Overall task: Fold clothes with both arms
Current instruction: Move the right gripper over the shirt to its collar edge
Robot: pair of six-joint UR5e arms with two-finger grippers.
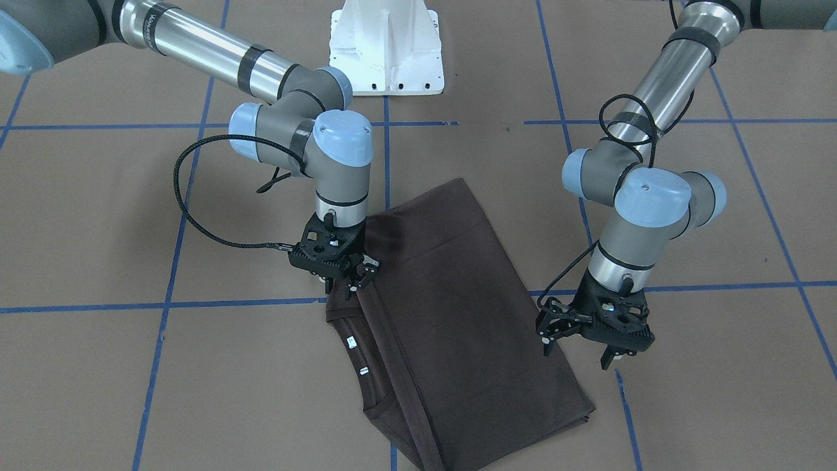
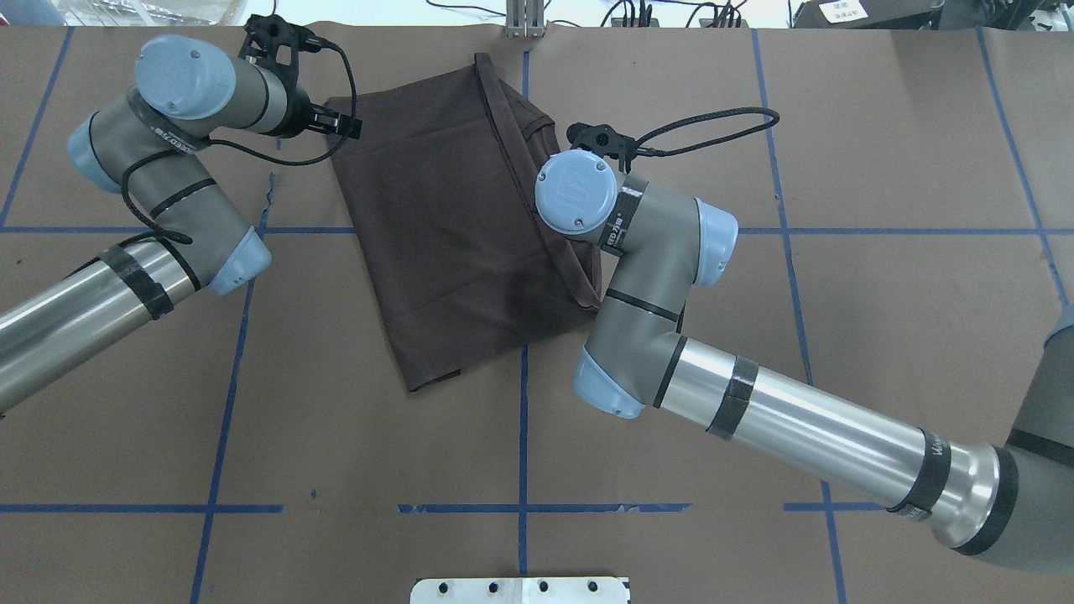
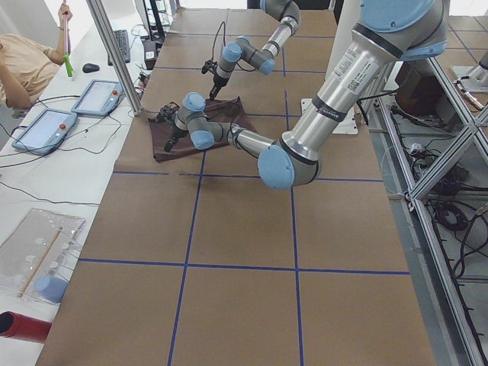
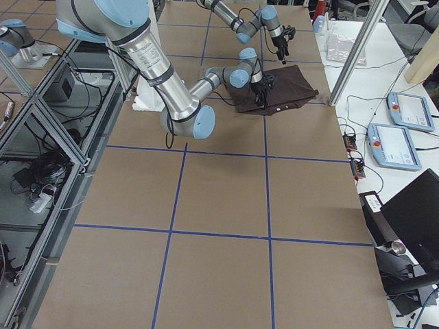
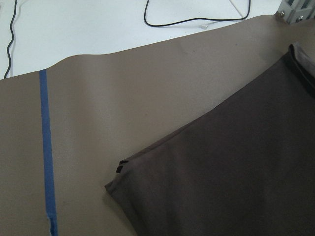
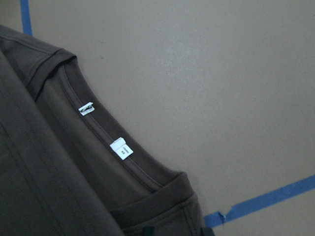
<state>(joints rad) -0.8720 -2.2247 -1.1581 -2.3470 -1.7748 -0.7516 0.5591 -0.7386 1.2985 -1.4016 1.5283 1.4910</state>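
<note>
T-shirt (image 1: 444, 294) folded; left fingers (image 1: 612, 358) spread beside edge; right fingers (image 1: 354, 285) at collar.

T-shirt (image 1: 458, 294) matt brown cloth — right arm (image 2: 805, 419) tube glossy metal; table cover (image 1: 98, 216) matt paper.

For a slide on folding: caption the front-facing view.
Two-arm folding: right gripper at the collar side of the brown T-shirt, open left gripper by its opposite edge.

Stretching out as a brown-covered desk (image 2: 881, 335) gridded with blue tape lines (image 2: 906, 232), carrying a folded dark brown T-shirt (image 2: 436, 235) lying askew over one line crossing, and holding the white pedestal base (image 1: 386, 52) at the robot's edge.
</note>
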